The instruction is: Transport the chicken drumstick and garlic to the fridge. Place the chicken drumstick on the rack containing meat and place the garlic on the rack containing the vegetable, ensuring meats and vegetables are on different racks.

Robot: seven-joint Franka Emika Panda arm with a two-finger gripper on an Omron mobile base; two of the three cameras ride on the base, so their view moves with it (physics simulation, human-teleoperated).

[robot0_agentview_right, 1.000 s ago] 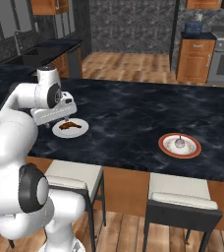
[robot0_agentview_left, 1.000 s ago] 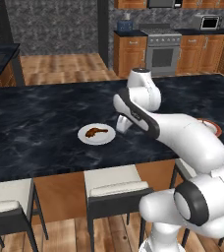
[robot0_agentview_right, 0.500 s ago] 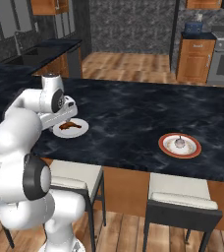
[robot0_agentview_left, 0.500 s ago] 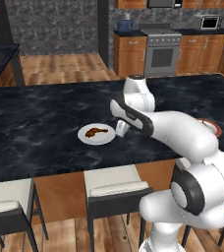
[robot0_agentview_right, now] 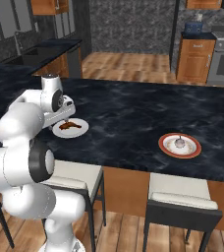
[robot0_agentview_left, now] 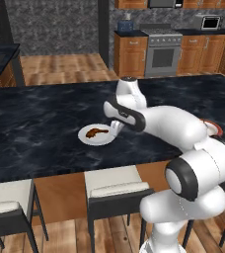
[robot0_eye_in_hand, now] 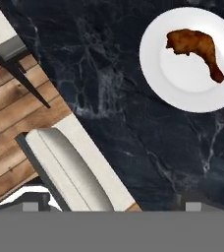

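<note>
drumstick: the chicken drumstick (robot0_eye_in_hand: 195, 50) is laid flat on a white plate (robot0_eye_in_hand: 158, 78), fat end toward the plate's middle, thin bone toward the rim. Nothing is touching it.
plate position: set on the black marble counter (robot0_agentview_left: 45, 128) near the stool-side edge, so it is reachable from the base without a long stretch.
gripper: the gripper (robot0_agentview_left: 115, 128) is held over the counter just beside the plate, jaws spread fully, nothing carried. In the hand view the plate sits off to one corner, so the hand is judged not yet centred over the meat.
garlic: the garlic (robot0_agentview_right: 180, 142) is kept on a separate red-rimmed dish (robot0_agentview_right: 195, 149), well apart from the drumstick plate along the same counter. Meat and vegetable are thus already split at the source.
fridge: its position cannot be told from these views.
step in hand: judged as the approach for the drumstick pick; both transports remain undone.
next move needs: the hand to be shifted over the plate, and the jaws lined up across the thick end, where a firmer hold is expected.
risk: the plate may be nudged; the tapered bone end could slip.
</note>
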